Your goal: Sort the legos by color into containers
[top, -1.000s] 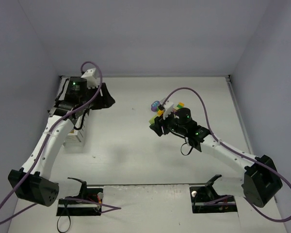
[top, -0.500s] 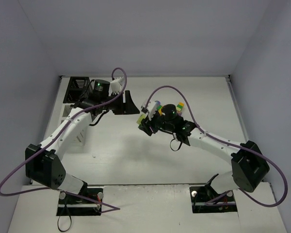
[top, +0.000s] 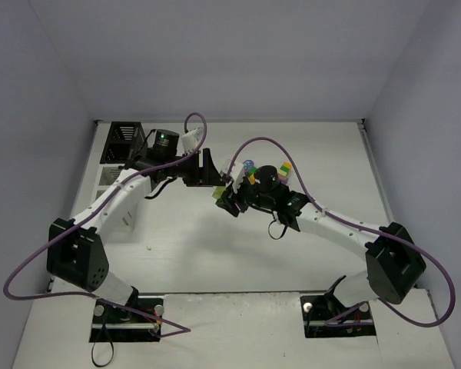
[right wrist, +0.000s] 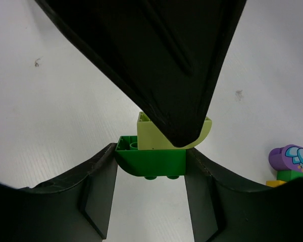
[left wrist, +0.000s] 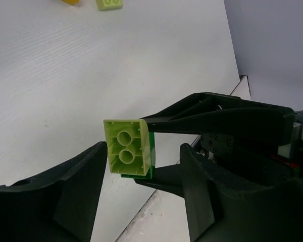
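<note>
Dark green brick [right wrist: 150,160] (studs down) spans right end effector [right wrist: 150,169] crosswise.

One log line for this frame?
left gripper: open around light green brick | right gripper: shut on dark green brick | bricks: joined

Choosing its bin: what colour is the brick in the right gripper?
A dark green brick; the right wrist view shows it best.

We see a white left arm [top: 107,209] and right arm [top: 339,227], black joints [top: 78,258], green lights [top: 164,138], purple cables [top: 273,141], matte-black left gripper [left wrist: 141,150] and right gripper [right wrist: 151,160].
</note>
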